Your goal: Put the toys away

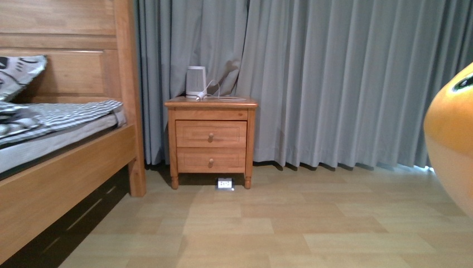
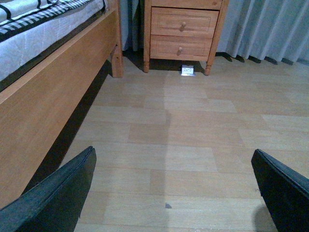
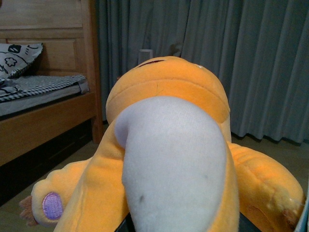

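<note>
My left hand (image 2: 173,155) is wide open and holds nothing. The plush animal (image 1: 453,139) is at 3 o'clock in the front view; it covers my right hand, which holds it.

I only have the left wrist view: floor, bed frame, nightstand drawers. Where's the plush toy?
Observer: In the front view the orange plush toy shows at the right edge, partly cut off.
Operator: Do the right jaws have it?
Observer: Yes. In the right wrist view the plush's pale belly fills the lower middle of the picture, between the jaws.
Operator: Is anything on top of the nightstand?
Observer: Yes, a small white device stands on it.
</note>
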